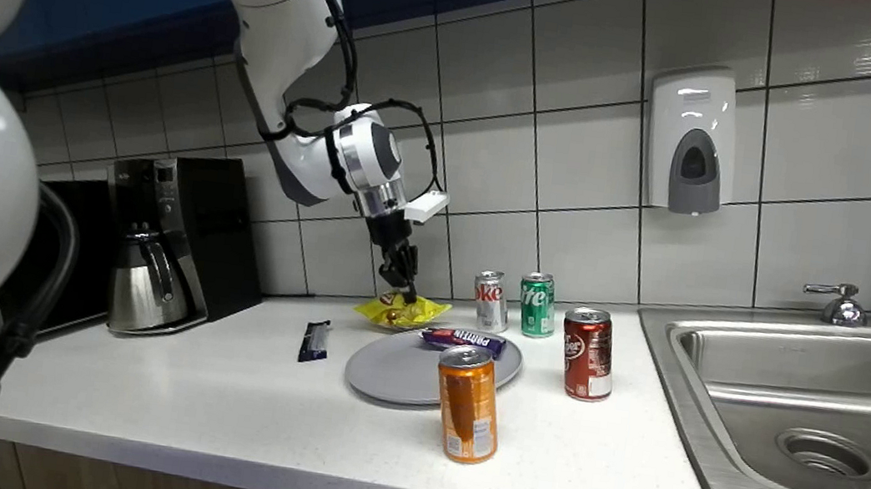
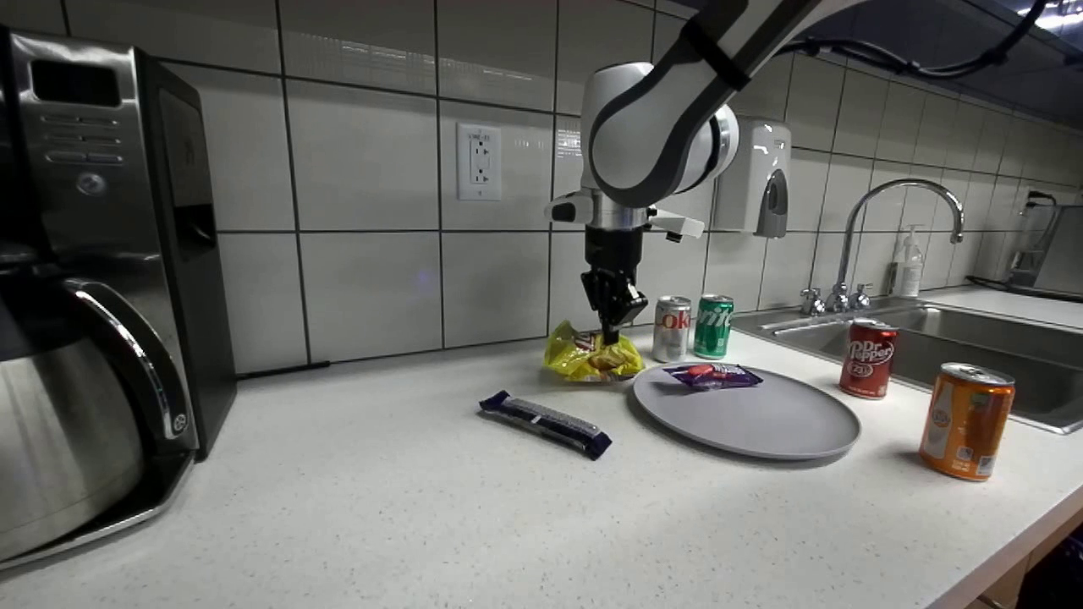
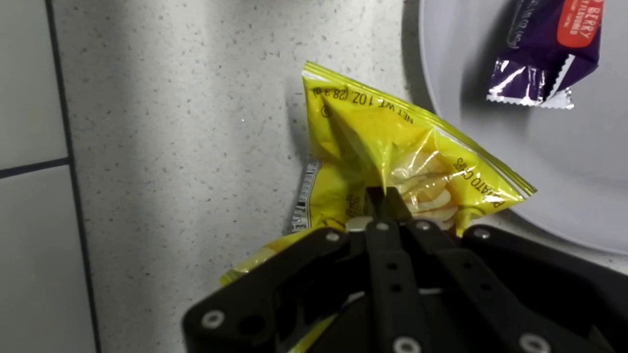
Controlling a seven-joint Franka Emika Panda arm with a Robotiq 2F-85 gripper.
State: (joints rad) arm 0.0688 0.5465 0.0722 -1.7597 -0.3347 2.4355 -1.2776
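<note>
Black gripper, jaws together, pinches a fold of the yellow potato-chip bag, which sits on the white counter just beside a gray plate. On the plate lies a purple-wrapped bar. Nearby are a dark blue bar, an upright Coke can and a green Sprite can.

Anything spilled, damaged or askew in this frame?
Nothing spilled or toppled stands out. The shiny yellow potato chip bag near the round grey plate looks creased, its film bunched where the black two-finger gripper pinches it.
</note>
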